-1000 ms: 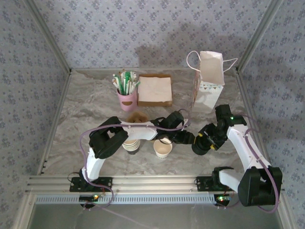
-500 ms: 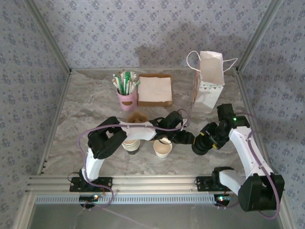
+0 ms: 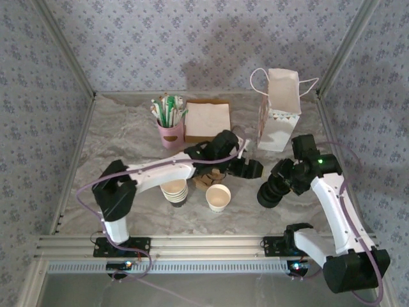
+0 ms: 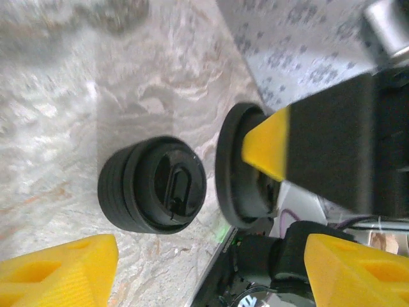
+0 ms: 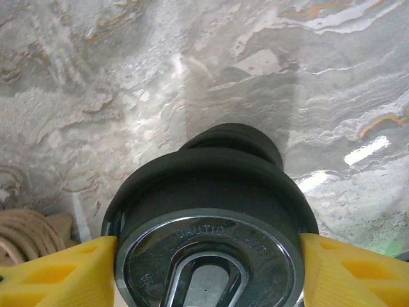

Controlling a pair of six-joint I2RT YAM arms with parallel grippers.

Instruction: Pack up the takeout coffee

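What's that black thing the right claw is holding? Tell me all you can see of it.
It is a round lid of glossy black plastic, with a raised rim, an oval recess in its top and raised lettering around that. The right gripper pinches it at opposite edges between its yellow fingers. It is held above the table, just off the pile of spare lids; the left wrist view shows a narrow gap between them.
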